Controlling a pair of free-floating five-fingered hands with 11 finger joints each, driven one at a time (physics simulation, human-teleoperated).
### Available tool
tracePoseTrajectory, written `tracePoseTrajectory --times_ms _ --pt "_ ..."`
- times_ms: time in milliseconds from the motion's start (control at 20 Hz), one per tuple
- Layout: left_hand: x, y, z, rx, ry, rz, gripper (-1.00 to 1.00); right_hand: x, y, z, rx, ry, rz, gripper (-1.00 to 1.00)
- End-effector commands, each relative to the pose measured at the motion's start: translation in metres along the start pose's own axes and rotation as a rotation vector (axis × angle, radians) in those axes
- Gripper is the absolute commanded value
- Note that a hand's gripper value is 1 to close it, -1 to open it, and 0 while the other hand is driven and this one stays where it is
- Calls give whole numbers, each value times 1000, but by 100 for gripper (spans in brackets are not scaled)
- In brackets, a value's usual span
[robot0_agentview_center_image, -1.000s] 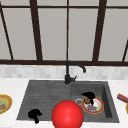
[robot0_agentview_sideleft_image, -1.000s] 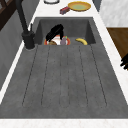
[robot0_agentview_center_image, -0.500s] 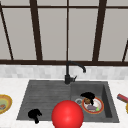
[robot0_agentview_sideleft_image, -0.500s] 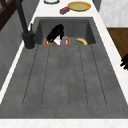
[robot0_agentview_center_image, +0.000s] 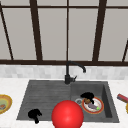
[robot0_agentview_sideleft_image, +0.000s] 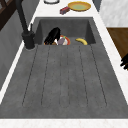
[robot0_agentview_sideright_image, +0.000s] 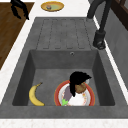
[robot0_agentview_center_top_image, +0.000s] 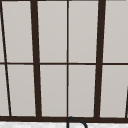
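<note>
Right hand over unmarked red-rimmed plate.

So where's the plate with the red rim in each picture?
Front view: the plate sits low and right, in the sink's basin, with the right hand on its far edge.
Left side view: the plate is near the top centre, behind the hand.
Right side view: the plate is at the bottom centre, beside the banana.
Upper view: not in it.
Shared landmark: the black faucet, also in both side views.
</note>
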Motion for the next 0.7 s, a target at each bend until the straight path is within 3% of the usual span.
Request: tracePoseTrajectory --times_ms 0,50,100,250,650 --pt "0 0 0 0 0 0 0 -6 24 -18 49 -28 8 -100" --pt "0 0 0 0 0 0 0 -9 28 -22 51 -27 40 -100" --pt "0 0 0 0 0 0 0 -13 29 -26 48 -22 63 100" --pt "0 0 0 0 0 0 0 -24 32 -37 56 -14 110 100" --pt "0 0 0 0 0 0 0 -37 17 -48 48 -46 58 100"
